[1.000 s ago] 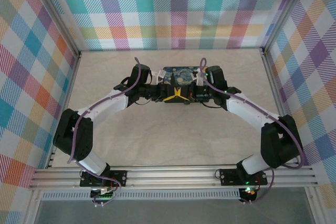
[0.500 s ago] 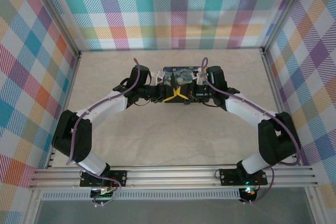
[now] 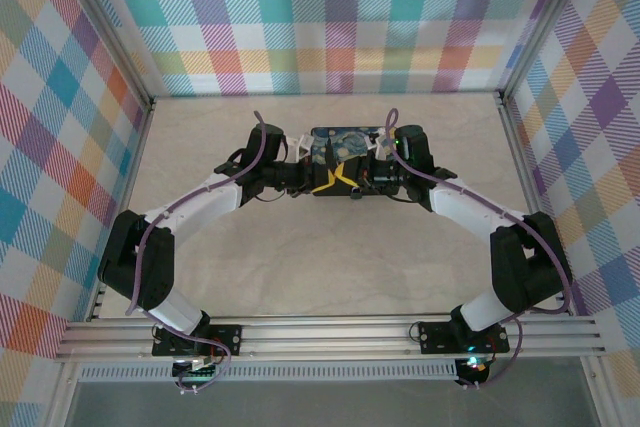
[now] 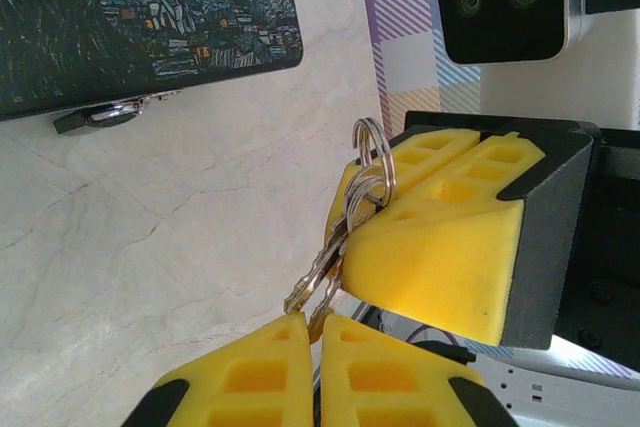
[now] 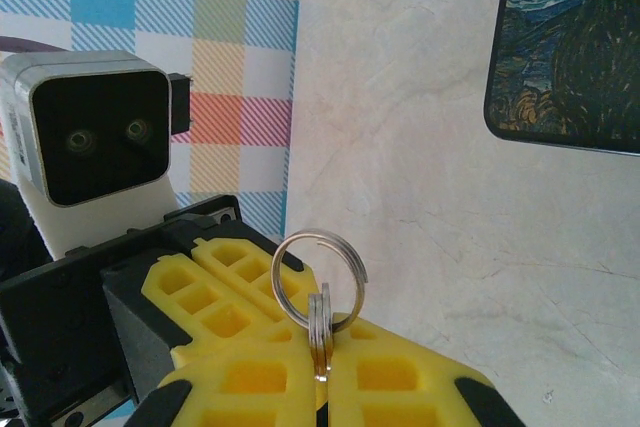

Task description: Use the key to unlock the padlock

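A small bunch of silver keys on a split ring hangs between my two grippers above the table. My right gripper is shut on the key heads, with the ring standing up above its yellow fingers. My left gripper is shut on the tip of one key blade. In the top view both grippers meet nose to nose in front of the painted box. The padlock, a small dark and silver piece, sits at the near edge of that box.
The dark box with a starry-night print lies flat at the back middle of the marbled table. Checked cloth walls close in the back and both sides. Open table lies in front of the grippers.
My left gripper's fingers have come together on the key tip. Both grippers have stayed about where they were. The right gripper still holds the key heads.
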{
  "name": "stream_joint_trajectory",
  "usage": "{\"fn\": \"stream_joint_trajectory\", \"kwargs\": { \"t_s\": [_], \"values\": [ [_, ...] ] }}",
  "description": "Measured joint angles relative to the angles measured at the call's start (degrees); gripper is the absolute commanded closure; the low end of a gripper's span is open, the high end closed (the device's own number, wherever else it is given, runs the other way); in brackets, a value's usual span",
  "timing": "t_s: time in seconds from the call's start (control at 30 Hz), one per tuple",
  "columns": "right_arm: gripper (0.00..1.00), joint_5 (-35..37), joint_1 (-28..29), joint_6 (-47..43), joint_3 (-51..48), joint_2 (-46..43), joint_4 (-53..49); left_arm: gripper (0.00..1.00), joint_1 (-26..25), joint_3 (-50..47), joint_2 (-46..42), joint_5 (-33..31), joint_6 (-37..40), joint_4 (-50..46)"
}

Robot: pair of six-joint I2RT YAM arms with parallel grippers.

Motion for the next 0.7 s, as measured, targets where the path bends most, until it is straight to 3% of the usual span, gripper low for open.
{"fn": "stream_joint_trajectory", "kwargs": {
  "t_s": [0.1, 0.33, 0.7],
  "values": [
    [0.84, 0.0, -0.1, -0.3, 0.0, 0.0, -0.5, 0.99, 0.0, 0.0, 0.0, 0.2, 0.6, -0.3],
    [0.66, 0.7, -0.6, -3.9, -0.4, 0.0, -4.5, 1.0, 0.3, 0.7, -0.5, 0.2, 4.9, -4.8],
    [0.57, 1.9, -3.5, -11.7, -1.2, -0.7, -11.1, 1.0, 0.3, 0.8, -0.7, 1.0, 7.8, -7.8]
  ]
}}
